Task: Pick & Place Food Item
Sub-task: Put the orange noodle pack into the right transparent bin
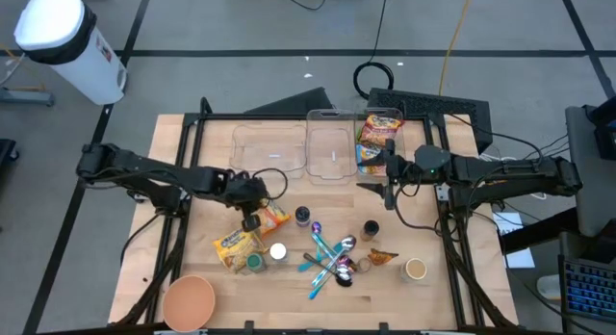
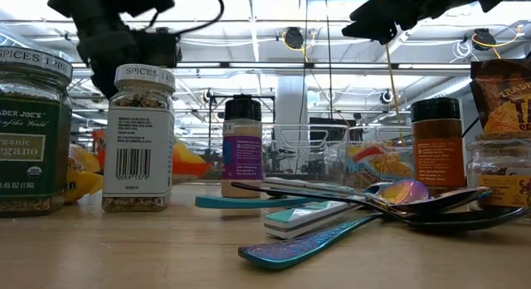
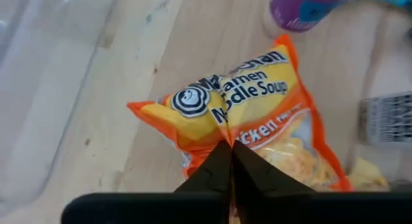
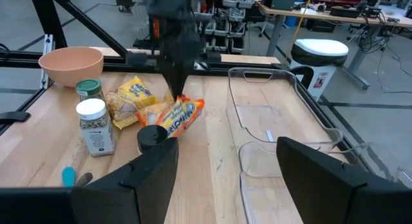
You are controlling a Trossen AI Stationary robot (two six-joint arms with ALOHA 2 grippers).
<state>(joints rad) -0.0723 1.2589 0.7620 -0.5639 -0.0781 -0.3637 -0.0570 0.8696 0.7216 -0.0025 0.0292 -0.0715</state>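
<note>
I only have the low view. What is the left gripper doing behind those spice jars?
Observer: The left gripper is shut on the orange ramen noodle soup packet, pinching its edge.
Operator: Where is that packet?
Observer: Just above the table beside the purple-labelled jar, in front of the clear bins.
Operator: And the right gripper?
Observer: The right gripper is open and holds nothing, beside a bin that already has a snack bag in it.

Past two dark fingers set apart, the left tool [image 4: 176,95] pinches an orange ramen packet [image 4: 178,114] above the wooden tabletop [image 4: 212,166], near a pink bowl [image 4: 71,63], spice jars [image 4: 94,126] and clear containers [image 4: 270,114].
</note>
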